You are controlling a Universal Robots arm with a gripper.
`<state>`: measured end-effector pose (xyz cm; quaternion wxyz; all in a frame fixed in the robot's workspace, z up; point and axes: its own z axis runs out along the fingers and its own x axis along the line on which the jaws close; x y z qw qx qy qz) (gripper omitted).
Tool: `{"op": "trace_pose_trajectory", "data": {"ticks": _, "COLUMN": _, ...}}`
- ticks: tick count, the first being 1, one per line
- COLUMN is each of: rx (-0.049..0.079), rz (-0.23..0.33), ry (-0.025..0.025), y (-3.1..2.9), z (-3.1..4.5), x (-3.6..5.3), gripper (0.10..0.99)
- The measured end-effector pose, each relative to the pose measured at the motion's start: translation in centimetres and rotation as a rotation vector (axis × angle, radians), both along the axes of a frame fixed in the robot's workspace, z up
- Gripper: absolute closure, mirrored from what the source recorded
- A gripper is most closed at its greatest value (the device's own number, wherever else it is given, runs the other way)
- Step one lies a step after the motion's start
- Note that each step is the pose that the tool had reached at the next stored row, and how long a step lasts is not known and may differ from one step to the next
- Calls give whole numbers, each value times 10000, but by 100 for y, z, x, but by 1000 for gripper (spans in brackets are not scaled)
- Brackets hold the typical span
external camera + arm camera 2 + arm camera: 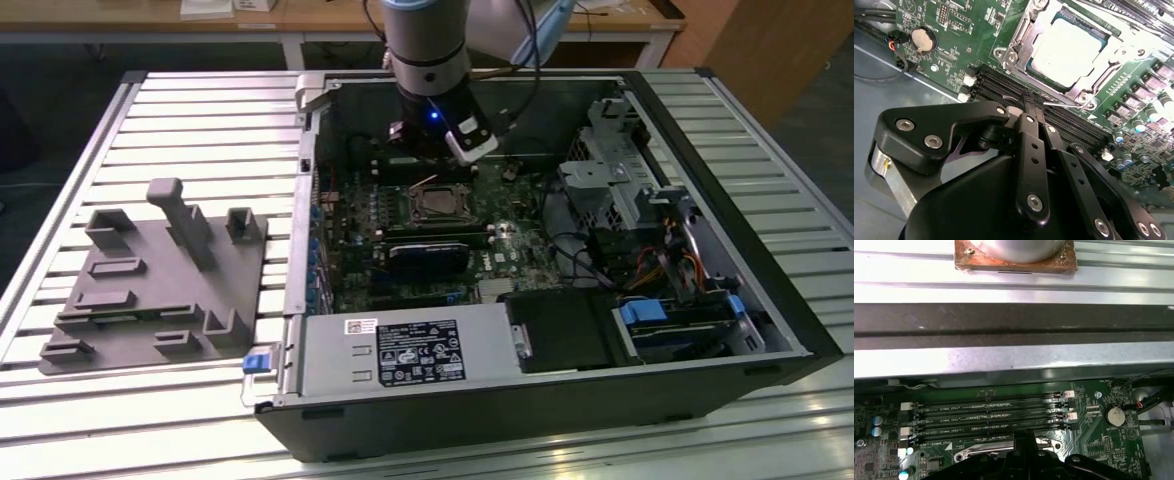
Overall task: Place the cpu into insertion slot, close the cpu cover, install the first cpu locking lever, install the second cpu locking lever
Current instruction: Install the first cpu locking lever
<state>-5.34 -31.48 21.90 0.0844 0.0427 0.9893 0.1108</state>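
An open computer case lies on the slatted metal desk. A grey moulded fixture plate rests close beside it, toward the exterior view's left. Inside the case, a labelled power supply fills the near edge. A drive cage and loose cables crowd the side at the exterior view's right.

The arm reaches down into the case just behind the insertion slot. In the second wrist view the cpu sits flat in that slot with its dull metal top facing up. Being square, it has no marked long axis. The cpu cover lies down around it, framing the chip in its window.

The hand hangs over the black memory slots beside the socket, with its fingers drawn together and no gap showing. Its tips meet the end of a thin locking lever. The lever's long axis runs along the socket's edge, parallel to the memory slots. The fingers do not pinch it. A coin cell battery and a cluster of capacitors flank the area.
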Motion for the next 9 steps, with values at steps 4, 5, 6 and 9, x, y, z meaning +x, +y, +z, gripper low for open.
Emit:
{"op": "trace_pose_trajectory", "data": {"ticks": 4, "rx": -3, "rz": -98, "ry": -40, "y": 2, "z": -8, "x": 0, "gripper": 980}}
{"op": "trace_pose_trajectory", "data": {"ticks": 5, "rx": -2, "rz": -98, "ry": -41, "y": 3, "z": -8, "x": 0, "gripper": 980}}
{"op": "trace_pose_trajectory", "data": {"ticks": 6, "rx": -1, "rz": -99, "ry": -41, "y": 3, "z": -9, "x": 0, "gripper": 980}}
{"op": "trace_pose_trajectory", "data": {"ticks": 9, "rx": 1, "rz": -113, "ry": -44, "y": 4, "z": -12, "x": 0, "gripper": 980}}
